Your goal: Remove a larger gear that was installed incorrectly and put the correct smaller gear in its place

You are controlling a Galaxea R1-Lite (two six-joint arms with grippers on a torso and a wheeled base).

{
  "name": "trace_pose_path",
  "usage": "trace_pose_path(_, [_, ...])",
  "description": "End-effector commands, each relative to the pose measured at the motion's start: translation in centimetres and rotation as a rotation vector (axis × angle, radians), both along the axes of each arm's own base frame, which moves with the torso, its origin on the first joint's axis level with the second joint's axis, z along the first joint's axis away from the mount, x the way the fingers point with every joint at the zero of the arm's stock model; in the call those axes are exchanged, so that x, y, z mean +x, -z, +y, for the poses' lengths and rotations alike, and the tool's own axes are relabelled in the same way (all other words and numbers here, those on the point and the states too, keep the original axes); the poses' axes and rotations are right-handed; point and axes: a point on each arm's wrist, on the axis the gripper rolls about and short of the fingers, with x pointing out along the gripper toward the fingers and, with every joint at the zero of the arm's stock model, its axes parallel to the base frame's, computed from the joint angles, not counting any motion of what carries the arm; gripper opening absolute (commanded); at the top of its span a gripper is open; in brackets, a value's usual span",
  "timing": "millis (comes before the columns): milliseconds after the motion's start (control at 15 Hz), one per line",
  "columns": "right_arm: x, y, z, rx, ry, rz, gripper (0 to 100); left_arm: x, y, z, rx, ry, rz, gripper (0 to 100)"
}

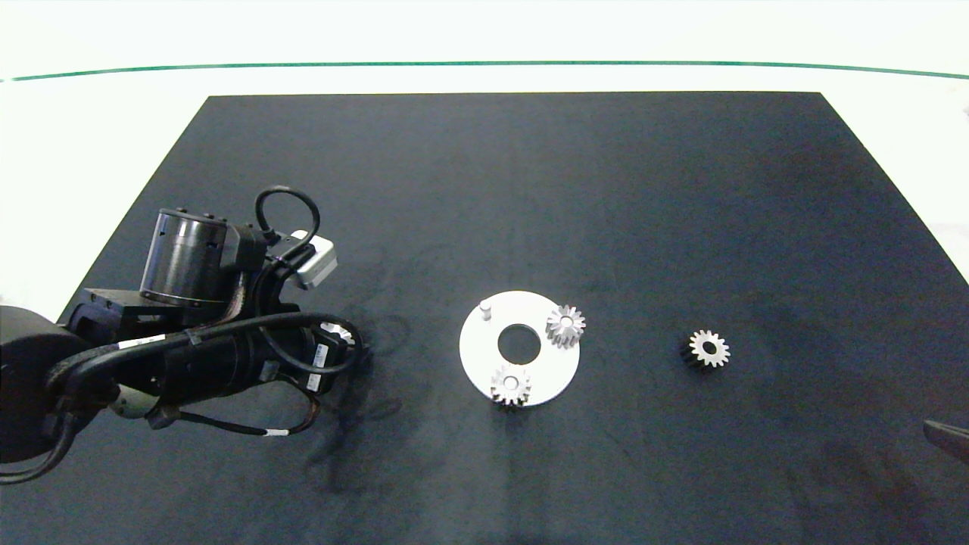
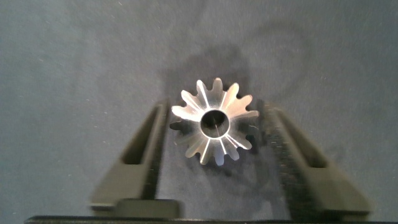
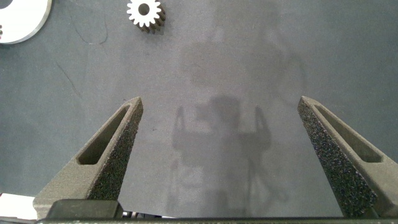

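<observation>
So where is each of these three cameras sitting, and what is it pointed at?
Head view: above the table, looking down on the black mat, the white disc with two gears, and the left arm.
Left wrist view: on the left arm, looking down at the larger gear between the open left gripper fingers.
Right wrist view: on the right arm, over bare mat, right gripper open.
Shared: the lone smaller gear shows in head and right wrist views.
</observation>
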Motion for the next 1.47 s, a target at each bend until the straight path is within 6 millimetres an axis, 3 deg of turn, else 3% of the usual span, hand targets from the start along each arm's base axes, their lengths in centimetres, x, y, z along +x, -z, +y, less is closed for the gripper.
trace_pose_path(67, [0.2,0.1,0.0,-0.001,0.001,0.010,100,-0.9,-0.9,0.3,-0.013,0.001,-0.033,100])
trace_pose_path(200, [0.3,0.1,0.0,-0.005,0.006,0.013,100,-1.7,-1.8,0.6,-0.032,-0.002,-0.062,100])
trace_pose_path(467, [1.0,0.2,0.2,-0.020,-0.022,0.039,100,-5.3,-4.0,2.3,-0.061,-0.011,-0.133,100])
trace_pose_path(733, [3.6,-0.6,0.6,-0.088,-0.068,0.039,100,-9.4,-6.2,5.2,-0.090,-0.088,-0.204,100])
trace_pose_path(1067, [7.8,0.2,2.2,-0.098,-0.173,0.047,100,-13.9,-7.0,7.7,-0.103,-0.183,-0.285,100])
trace_pose_path(1467, [11.6,2.3,5.6,-0.128,-0.344,0.096,100,-17.8,-6.6,8.7,-0.102,-0.196,-0.292,100])
